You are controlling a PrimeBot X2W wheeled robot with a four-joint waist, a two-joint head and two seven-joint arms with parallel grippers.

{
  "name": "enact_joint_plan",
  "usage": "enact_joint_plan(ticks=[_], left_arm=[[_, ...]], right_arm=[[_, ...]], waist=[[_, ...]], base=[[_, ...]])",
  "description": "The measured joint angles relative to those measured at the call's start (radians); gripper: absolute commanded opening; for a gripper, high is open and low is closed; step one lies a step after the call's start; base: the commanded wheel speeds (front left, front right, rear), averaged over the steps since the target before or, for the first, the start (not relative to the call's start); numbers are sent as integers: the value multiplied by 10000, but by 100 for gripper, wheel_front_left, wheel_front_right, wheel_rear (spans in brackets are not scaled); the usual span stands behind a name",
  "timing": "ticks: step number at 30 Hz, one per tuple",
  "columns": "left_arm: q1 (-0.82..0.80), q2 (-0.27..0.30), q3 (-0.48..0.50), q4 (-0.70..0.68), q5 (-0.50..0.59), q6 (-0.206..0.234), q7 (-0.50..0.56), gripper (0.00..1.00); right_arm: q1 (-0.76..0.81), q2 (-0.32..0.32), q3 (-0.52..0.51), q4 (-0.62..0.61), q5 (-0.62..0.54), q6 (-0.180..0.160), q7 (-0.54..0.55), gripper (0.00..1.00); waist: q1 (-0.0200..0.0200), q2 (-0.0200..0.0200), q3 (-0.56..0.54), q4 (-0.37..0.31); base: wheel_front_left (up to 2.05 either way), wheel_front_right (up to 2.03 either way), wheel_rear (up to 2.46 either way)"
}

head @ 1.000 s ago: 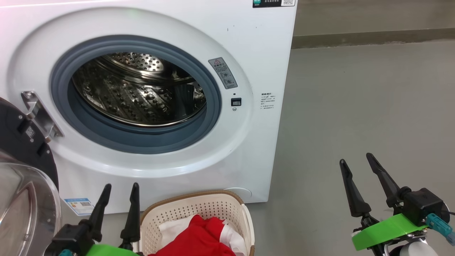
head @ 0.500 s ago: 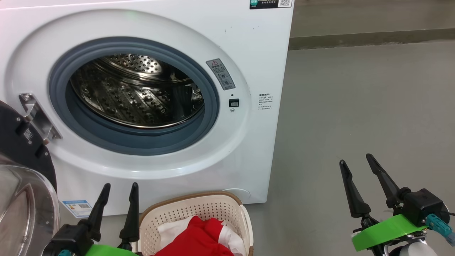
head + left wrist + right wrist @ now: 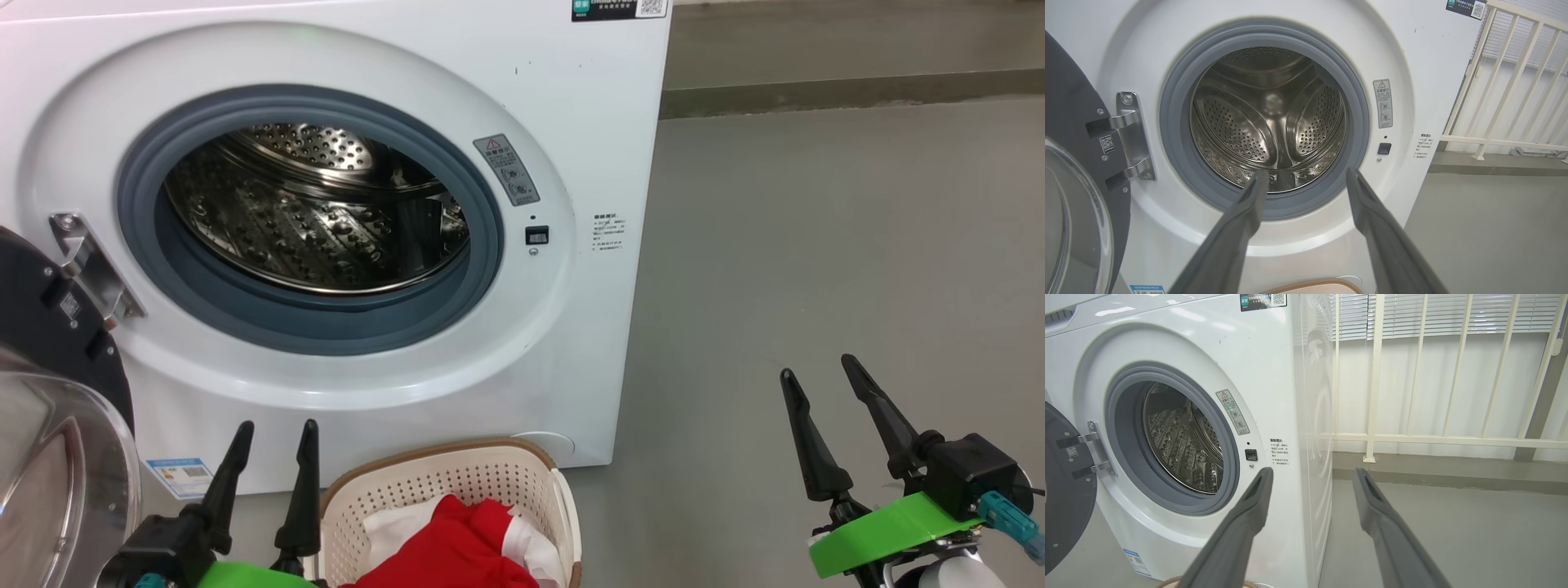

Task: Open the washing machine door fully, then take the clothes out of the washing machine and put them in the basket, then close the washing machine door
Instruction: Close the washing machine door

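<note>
Head view: the washing machine [image 3: 571, 122] is recorded with the washing machine door [image 3: 57, 327] swung open at the left, and the perforated steel drum [image 3: 318, 212] is exposed. The clothes [image 3: 457, 543], red and white, are seen lying in the basket [image 3: 457, 482], which stands on the floor [image 3: 816, 245] just before the machine's lower front. The left pincer [image 3: 277, 426] is held wide and empty just beside the basket; the right pincer [image 3: 818, 367] is likewise wide and empty, well apart to the right. Left wrist view: spread fingers [image 3: 1249, 204] are pointed at the drum mouth, apart from it; the hinge [image 3: 1133, 134] is noted at left. Right wrist view: spread fingers are seen before the machine's right front corner, with a cream railing [image 3: 1453, 439] behind.
</note>
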Motion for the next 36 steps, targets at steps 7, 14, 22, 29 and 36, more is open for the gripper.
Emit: enact_joint_plan(ticks=[7, 14, 22, 29, 36], left_arm=[[0, 0, -2, 23, 58, 0, 0, 100], [148, -2, -19, 29, 54, -2, 0, 100], [154, -2, -33, 0, 54, -15, 0, 100], [154, -2, -134, -71, 71, -17, 0, 100], [153, -2, -146, -71, 71, -19, 0, 100]], right_arm=[[1, -4, 25, 4, 8, 0, 0, 100], [205, -40, 148, 21, 77, 0, 0, 100], [211, -54, 199, 38, 79, 0, 0, 100], [211, -58, 226, 46, 82, 0, 0, 100], [210, -58, 244, 61, 113, 0, 0, 100]], waist=[[0, 0, -32, 9], [0, 0, -46, 10], [0, 0, -53, 18], [0, 0, -76, 42], [0, 0, -72, 99]], base=[[-157, 157, 0], [-160, 160, 0], [-58, 58, 0], [0, 0, 0], [0, 0, 0]])
